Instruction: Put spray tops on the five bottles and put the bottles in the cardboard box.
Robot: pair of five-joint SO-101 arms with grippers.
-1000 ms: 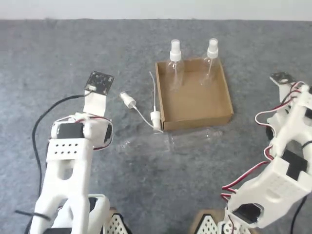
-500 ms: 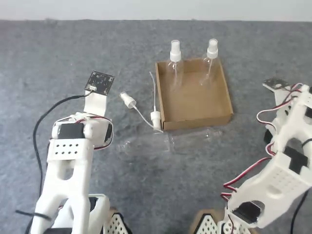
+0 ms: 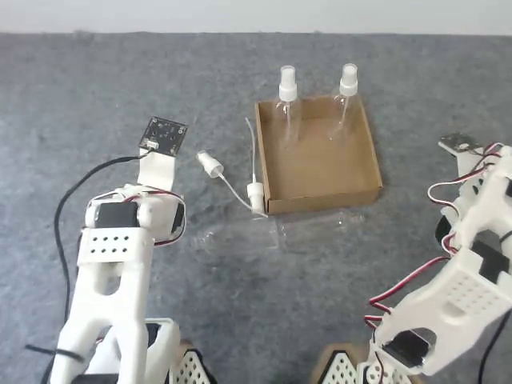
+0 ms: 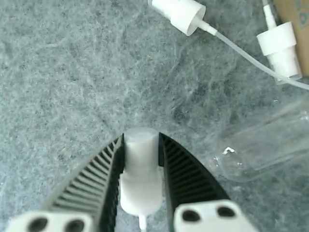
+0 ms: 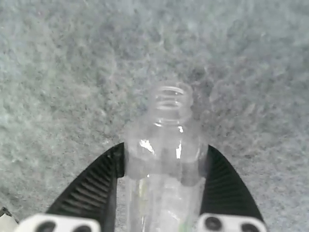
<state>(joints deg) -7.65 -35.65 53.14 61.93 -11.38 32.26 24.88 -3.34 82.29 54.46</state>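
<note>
My left gripper (image 4: 140, 141) is shut on a white spray top (image 4: 140, 166), low over the grey felt. Beyond it lie two loose spray tops (image 4: 178, 13) (image 4: 282, 48) with thin tubes, and a clear bottle (image 4: 270, 145) on its side. My right gripper (image 5: 164, 154) is closing on a clear bottle (image 5: 169, 140) whose threaded neck is bare. In the high view the cardboard box (image 3: 320, 170) holds two capped bottles (image 3: 288, 108) (image 3: 346, 102) upright at its back wall. Two clear bottles (image 3: 236, 236) (image 3: 320, 220) lie in front of the box.
The left arm (image 3: 120, 240) stands left of the box, the right arm (image 3: 472, 240) at the table's right edge. The loose spray tops (image 3: 210, 164) (image 3: 255, 194) lie just left of the box. Grey felt covers the whole table.
The right arm's wrist has shifted slightly toward the near side of the table. The left arm, the box and the bottles stay where they were.
</note>
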